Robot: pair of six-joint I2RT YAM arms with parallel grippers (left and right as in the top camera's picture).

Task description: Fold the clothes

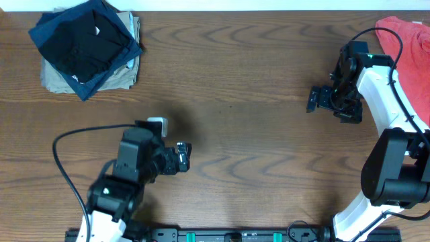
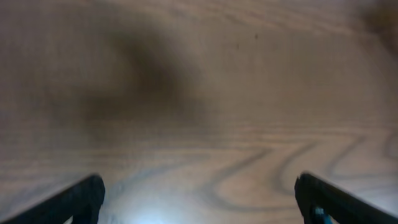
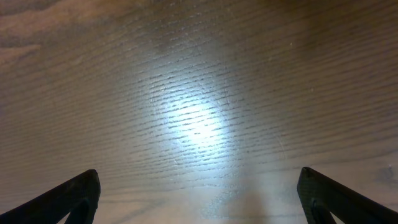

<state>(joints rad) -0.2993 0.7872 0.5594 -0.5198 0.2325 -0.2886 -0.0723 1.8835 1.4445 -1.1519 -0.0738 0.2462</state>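
while hovering over bare table (image 1: 255,168) with jaws spread wide and empty, hold left gripper (image 1: 185,158) and right gripper (image 1: 313,99) well apart from the black t-shirt (image 1: 87,42), apparently folded atop the navy garment (image 1: 46,31) at the far-left corner; avoid brushing that stack

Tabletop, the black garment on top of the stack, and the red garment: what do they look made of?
Tabletop: wood or wood-look laminate, going by the brown grain swirls. The finish looks semi-gloss, since the right wrist view shows a bright glare patch.
Black garment: soft matte fabric with limp folded edges; the weave is too small to tell.
Red garment: matte cloth, rumpled.
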